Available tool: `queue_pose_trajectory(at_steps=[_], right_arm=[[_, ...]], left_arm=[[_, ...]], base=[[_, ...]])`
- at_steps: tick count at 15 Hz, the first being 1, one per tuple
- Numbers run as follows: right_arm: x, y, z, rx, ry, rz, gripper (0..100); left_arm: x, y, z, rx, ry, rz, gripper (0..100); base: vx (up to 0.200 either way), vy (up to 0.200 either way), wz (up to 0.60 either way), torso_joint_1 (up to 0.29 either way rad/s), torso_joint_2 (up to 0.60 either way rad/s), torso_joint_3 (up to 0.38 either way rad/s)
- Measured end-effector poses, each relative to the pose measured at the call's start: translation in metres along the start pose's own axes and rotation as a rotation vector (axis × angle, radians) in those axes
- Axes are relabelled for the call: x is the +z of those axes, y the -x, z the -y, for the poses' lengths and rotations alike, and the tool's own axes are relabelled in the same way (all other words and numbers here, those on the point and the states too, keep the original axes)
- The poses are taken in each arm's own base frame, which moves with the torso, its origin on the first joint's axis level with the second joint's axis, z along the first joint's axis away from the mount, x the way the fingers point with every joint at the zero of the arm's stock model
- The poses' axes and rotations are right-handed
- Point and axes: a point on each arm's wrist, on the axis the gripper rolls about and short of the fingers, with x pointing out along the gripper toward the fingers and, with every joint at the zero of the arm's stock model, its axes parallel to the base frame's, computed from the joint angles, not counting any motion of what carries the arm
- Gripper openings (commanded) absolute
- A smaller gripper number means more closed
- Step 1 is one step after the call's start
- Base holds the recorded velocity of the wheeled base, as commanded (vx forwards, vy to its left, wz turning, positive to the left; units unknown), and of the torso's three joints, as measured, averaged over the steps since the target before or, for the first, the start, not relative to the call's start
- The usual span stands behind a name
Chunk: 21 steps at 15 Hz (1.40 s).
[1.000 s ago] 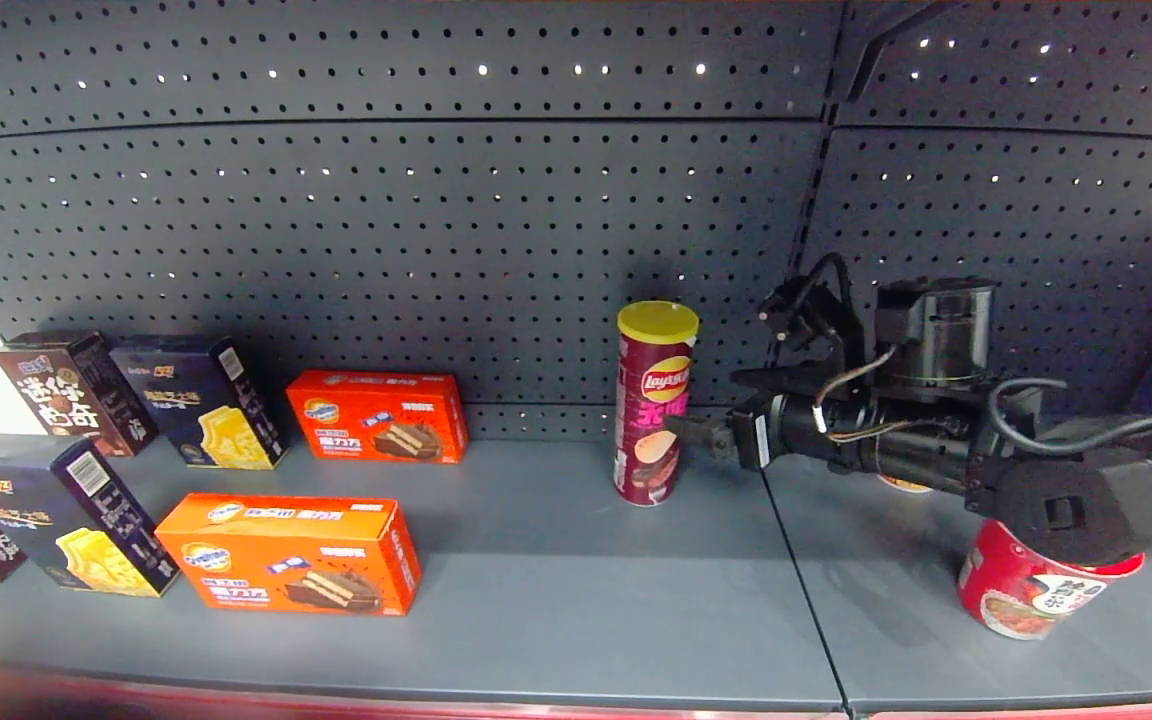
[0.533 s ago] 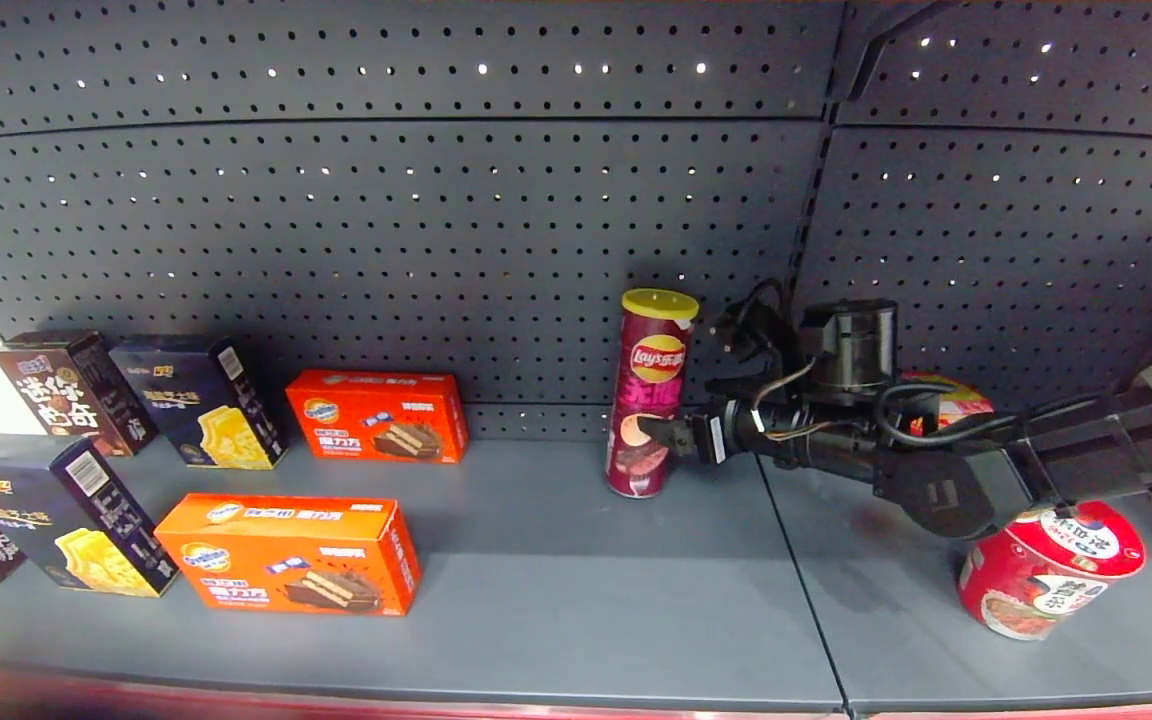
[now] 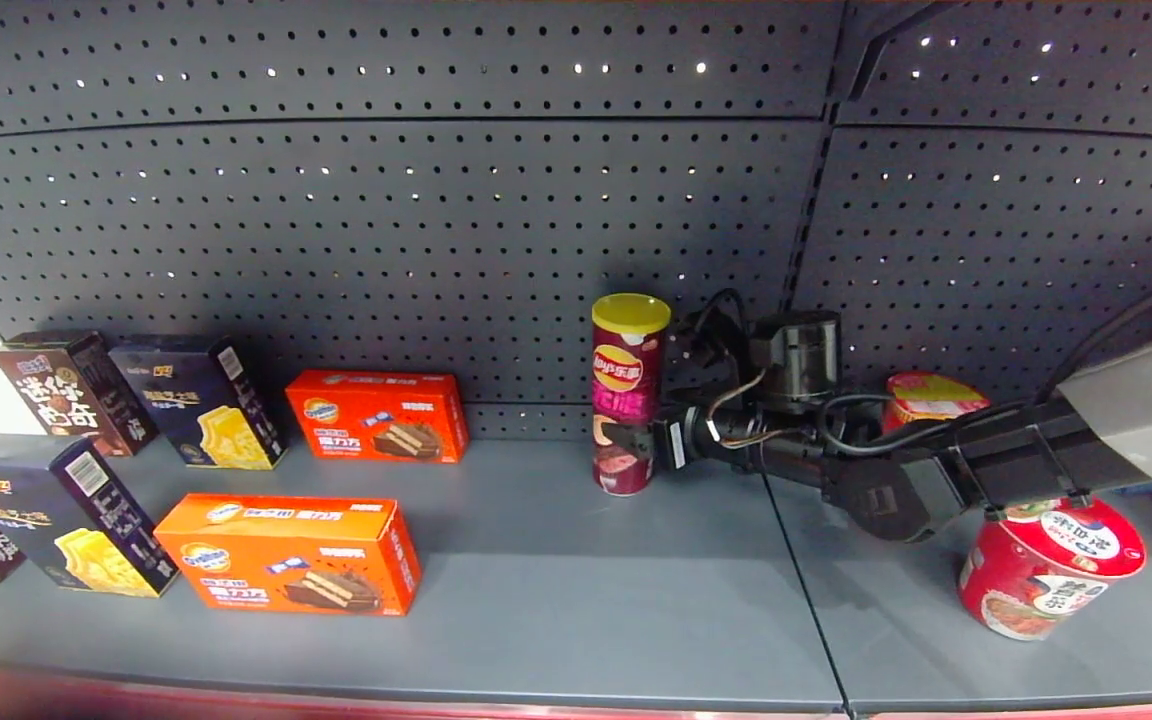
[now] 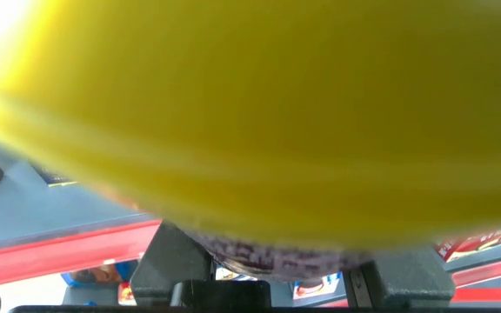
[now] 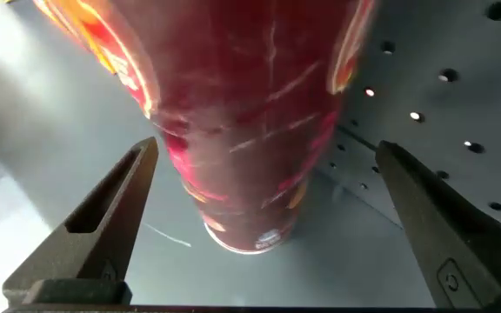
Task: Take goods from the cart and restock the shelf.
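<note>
A maroon chips can [image 3: 626, 400] with a yellow lid stands upright on the grey shelf [image 3: 576, 600], close to the pegboard back wall. My right gripper [image 3: 624, 442] reaches in from the right and is open around the can's lower half. In the right wrist view the can [image 5: 250, 130] sits between the two dark fingers [image 5: 103, 226]. My left gripper [image 4: 277, 280] holds a second chips can; its yellow lid [image 4: 259, 113] is right in front of the camera and a strip of patterned body [image 4: 268, 256] shows below it.
Two orange boxes [image 3: 291, 555] [image 3: 376, 415] and several dark boxes [image 3: 201, 400] lie left of the can. A red noodle cup [image 3: 1046, 570] stands at front right and another cup [image 3: 931, 395] behind the right arm. Bare shelf lies in front of the can.
My right gripper has pushed the chips can leftward and a little toward the back wall. The can tilted on the way and now stands upright. The arm now uncovers the noodle cups.
</note>
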Motion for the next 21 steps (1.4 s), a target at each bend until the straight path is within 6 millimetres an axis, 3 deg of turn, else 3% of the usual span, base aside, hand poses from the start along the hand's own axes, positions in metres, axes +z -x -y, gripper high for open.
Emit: queue_pose_trajectory(at_steps=[6, 7, 11, 14, 17, 21], right_arm=[[0.001, -0.008, -0.001, 0.004, 0.002, 0.01, 100], [0.001, -0.011, -0.001, 0.005, 0.002, 0.013, 0], [-0.001, -0.019, -0.008, -0.018, -0.038, 0.038, 0], [0.003, -0.014, -0.014, -0.018, -0.041, 0.044, 0], [0.014, 0.015, -0.02, -0.001, -0.036, 0.055, 0], [0.021, 0.077, -0.036, 0.073, -0.019, 0.057, 0]], left_arm=[[-0.002, 0.0, 0.0, 0.0, 0.0, -0.003, 0], [-0.002, 0.0, 0.0, 0.0, 0.0, -0.003, 0], [-0.002, 0.0, 0.0, 0.0, 0.0, -0.003, 0], [-0.008, 0.0, 0.0, -0.001, 0.001, -0.012, 0], [-0.012, 0.003, 0.001, 0.002, 0.021, 0.001, 0], [-0.01, 0.006, 0.001, 0.004, 0.028, 0.027, 0]], base=[[0.0, 0.0, 0.0, 0.0, 0.0, 0.0], [0.0, 0.0, 0.0, 0.0, 0.0, 0.0], [0.0, 0.0, 0.0, 0.0, 0.0, 0.0], [0.0, 0.0, 0.0, 0.0, 0.0, 0.0], [0.0, 0.0, 0.0, 0.0, 0.0, 0.0], [0.0, 0.0, 0.0, 0.0, 0.0, 0.0]])
